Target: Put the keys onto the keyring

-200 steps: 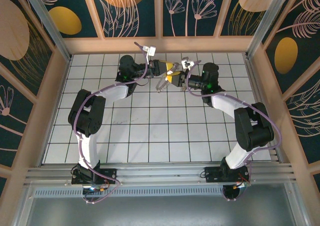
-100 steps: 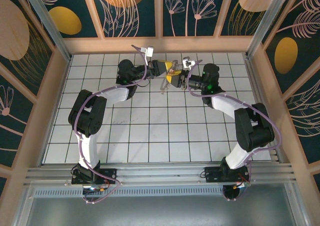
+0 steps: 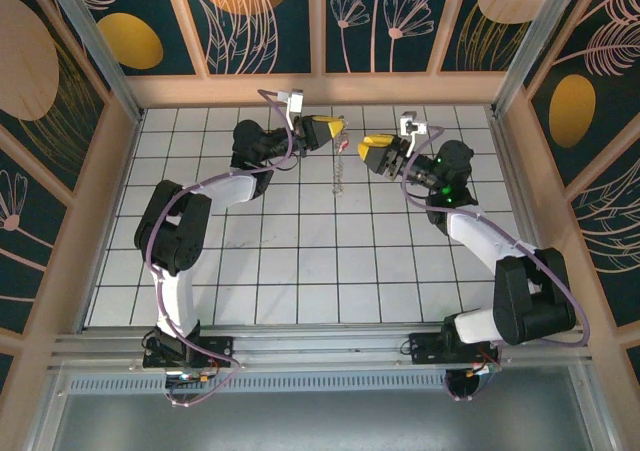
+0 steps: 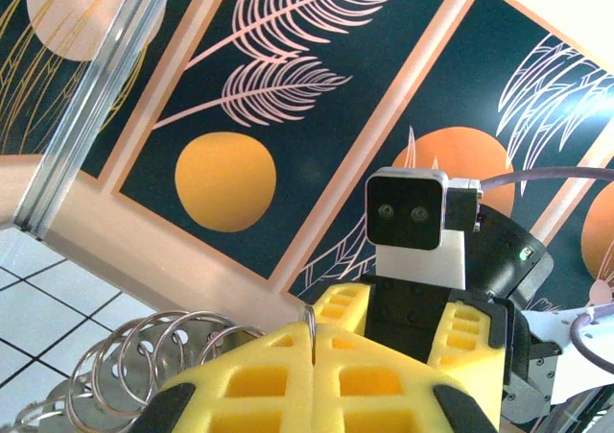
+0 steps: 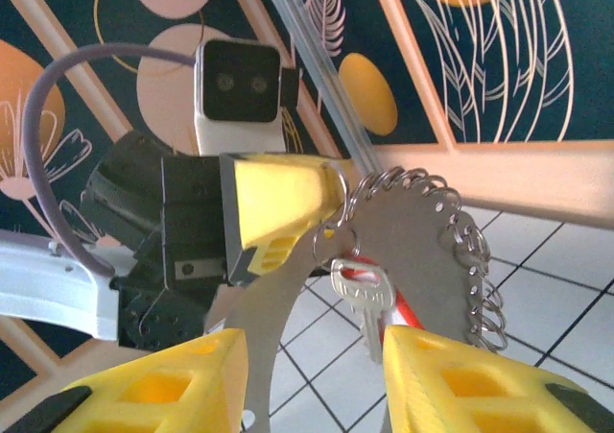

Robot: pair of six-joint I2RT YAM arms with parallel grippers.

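- The left hand (image 3: 336, 126) is clenched on the keyring (image 3: 339, 171), raised over the far middle of the white tiled table (image 3: 300, 261); the ring chain dangles straight down from its yellow fingertips.
- From the left wrist, that hand (image 4: 314, 361) has its two yellow pads pressed flat together with a thin wire ring nipped at the seam; more loops of the keyring (image 4: 144, 351) fan out to the lower left.
- The right hand (image 3: 368, 149) sits just to the right of the left one, facing it and apart from it; its fingers are spread and grasp nothing.
- From the right wrist, that hand (image 5: 315, 347) has a wide gap between its yellow fingers (image 5: 163, 390); beyond the gap the left hand (image 5: 331, 203) pinches a ring at the top of the keyring (image 5: 460, 241), a curved run of small silver rings.
- The key (image 5: 362, 294) hangs just below that pinched ring, blade down; its near face is silver and a bit of red shows right behind it.
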